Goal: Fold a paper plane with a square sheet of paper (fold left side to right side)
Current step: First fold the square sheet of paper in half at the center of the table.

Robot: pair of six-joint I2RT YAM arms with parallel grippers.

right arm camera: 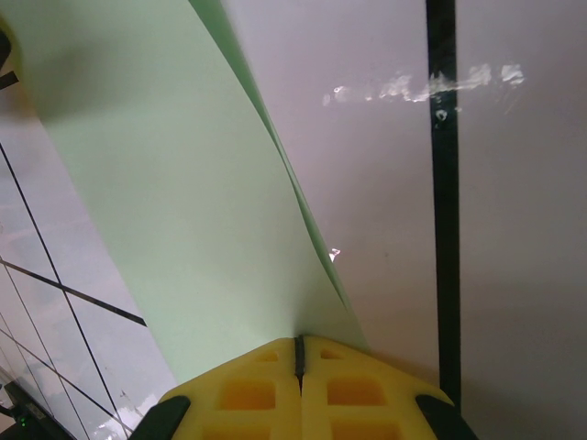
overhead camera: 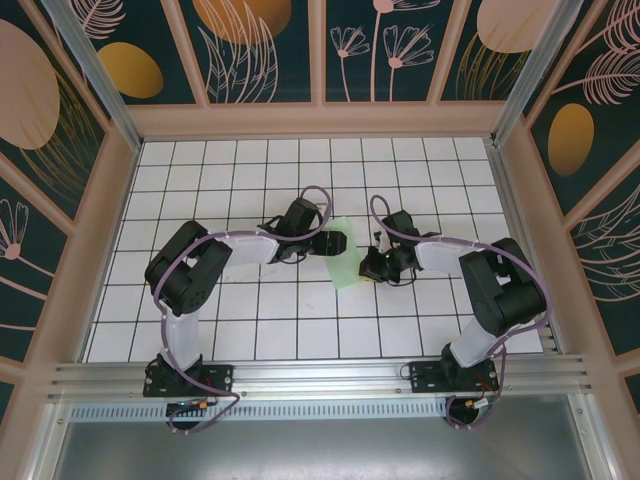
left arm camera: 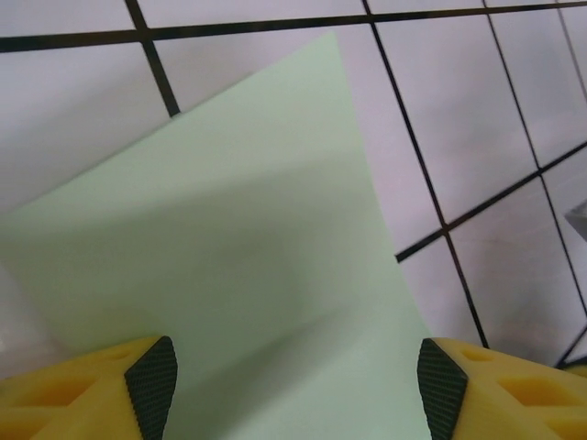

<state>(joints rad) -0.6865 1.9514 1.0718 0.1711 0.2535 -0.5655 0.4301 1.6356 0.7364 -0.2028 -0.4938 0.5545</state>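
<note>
While the right claw (right arm camera: 298,353) pinches 1 edge of the green sheet (right arm camera: 183,183), lifted just ahead of its tips, the left claw (left arm camera: 293,376) gapes wide, the sheet lying between its jaws. No dart shape yet; most folds seemingly remain.

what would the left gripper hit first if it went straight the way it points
Probably the square sheet of paper, spread right ahead of the open left gripper; depth is unclear.

The white grid-tiled table (overhead camera: 250,320) carries the pale green square sheet of paper (overhead camera: 345,268) near its middle.
</note>
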